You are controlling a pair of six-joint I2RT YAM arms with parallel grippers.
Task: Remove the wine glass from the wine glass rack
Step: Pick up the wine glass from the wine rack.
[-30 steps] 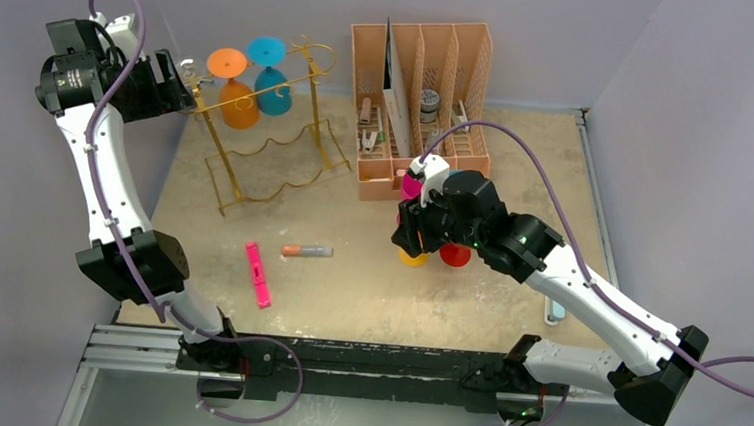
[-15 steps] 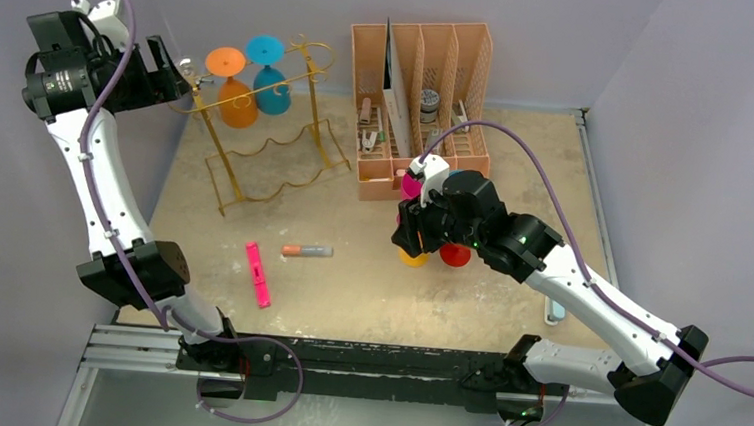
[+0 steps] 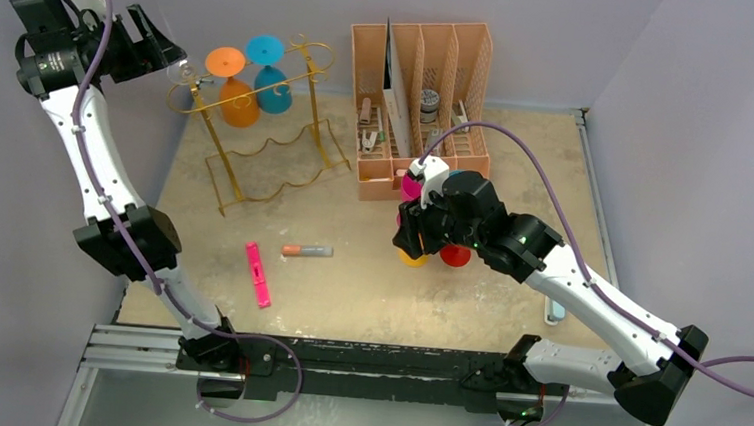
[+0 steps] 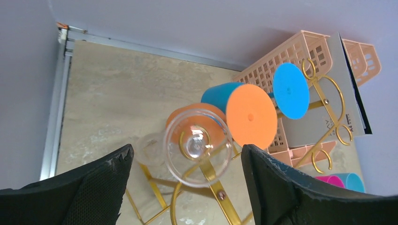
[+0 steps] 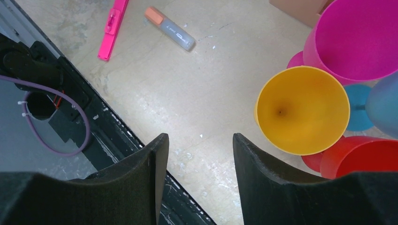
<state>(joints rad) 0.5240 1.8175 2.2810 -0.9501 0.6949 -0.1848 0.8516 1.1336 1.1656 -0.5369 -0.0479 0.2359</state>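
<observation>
The gold wire wine glass rack [image 3: 269, 150] stands at the back left of the table. Three glasses hang upside down from its top rail: a clear wine glass [image 3: 180, 71] at the left end, an orange one [image 3: 238, 103] and a blue one [image 3: 274, 93]. My left gripper [image 3: 154, 49] is raised just left of the rack's end, open, touching nothing. In the left wrist view the clear glass's round foot [image 4: 198, 147] sits ahead of the open gripper [image 4: 186, 152], apart from both fingers. My right gripper [image 3: 409, 240] is open and empty above the table [image 5: 199, 140].
A peach desk organiser [image 3: 421, 96] stands at the back centre. Upright yellow [image 5: 302, 110], magenta [image 5: 359, 40] and red [image 5: 361, 157] glasses cluster beside my right gripper. A flat pink tool [image 3: 257, 274] and an orange-capped marker [image 3: 307, 251] lie on the table.
My left gripper has risen and moved toward the back of the table beside the rack's end, its jaws widening. The clear glass still hangs on the rack. The right arm has not moved.
</observation>
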